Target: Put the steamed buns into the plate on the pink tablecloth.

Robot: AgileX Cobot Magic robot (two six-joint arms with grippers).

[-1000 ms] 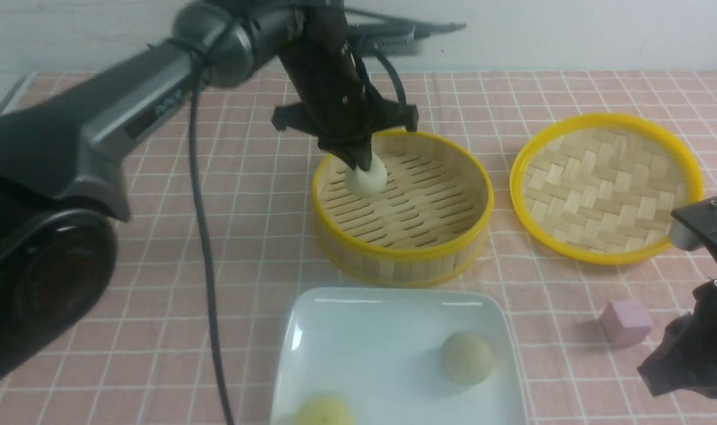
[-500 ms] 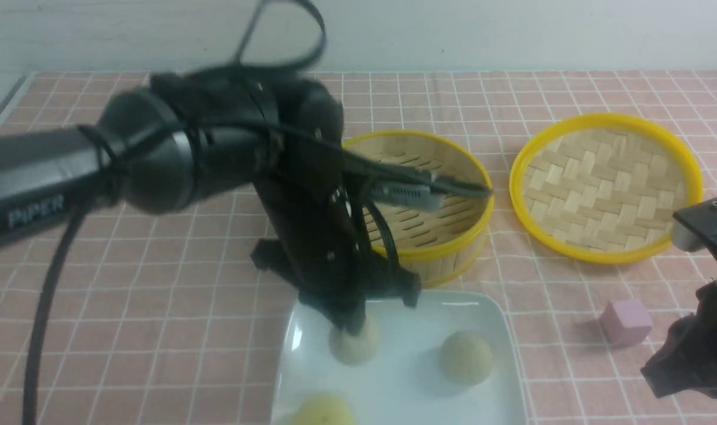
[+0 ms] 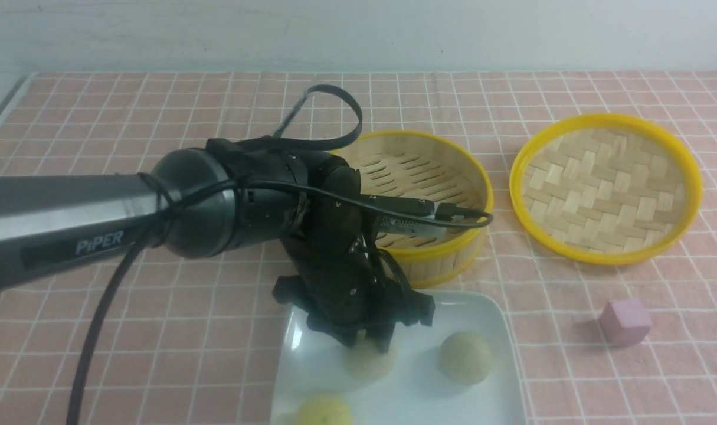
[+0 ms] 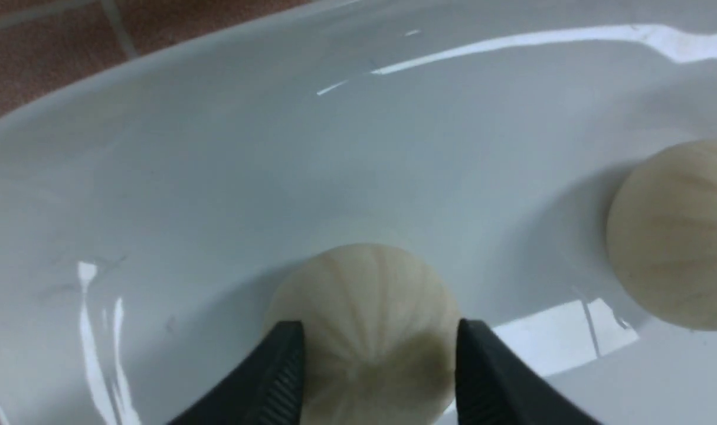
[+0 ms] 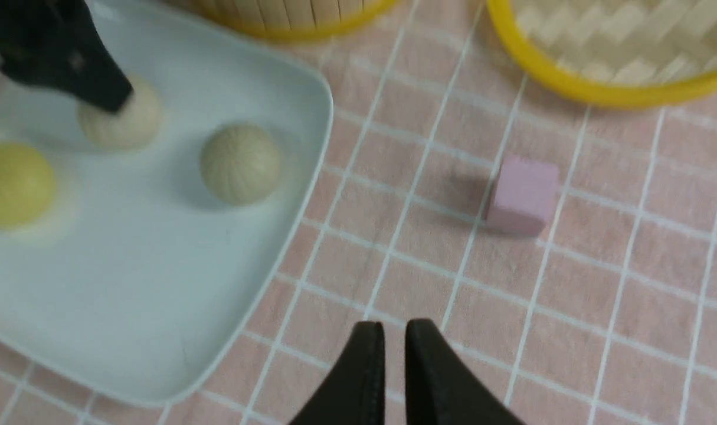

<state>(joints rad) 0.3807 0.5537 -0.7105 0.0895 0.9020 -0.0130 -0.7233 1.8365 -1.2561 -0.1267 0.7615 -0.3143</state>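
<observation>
Relative to the earlier front frames, the bun (image 3: 368,361) has been transferred from the steamer basket (image 3: 435,171) to the plate (image 3: 514,378), and the right arm has left the front view. The left gripper (image 4: 380,339) is now spread wide, its fingertips standing on either side of that bun, which sits toward the plate's far edge, left of centre. The second bun (image 3: 467,358) rests near the plate's right edge, apart from the first. A yellow ball (image 3: 324,411) lies nearer the robot, toward the left edge. The right gripper (image 5: 395,324) shows a narrow gap between its fingertips, with nothing held.

Both buns are on the plate, standing on the pink tablecloth (image 5: 358,265); the remaining step is judged to be release and withdrawal.

Caution: the fingertips are close to the bun's sides. A sideways withdrawal, or closing before clearance, could drag or roll it on the glossy surface. Lowering further could press a fingertip against the plate and shift it. Retreat toward the basket could strike its yellow rim, since the basket adjoins the plate's far edge. A straight lift is advised first.
</observation>
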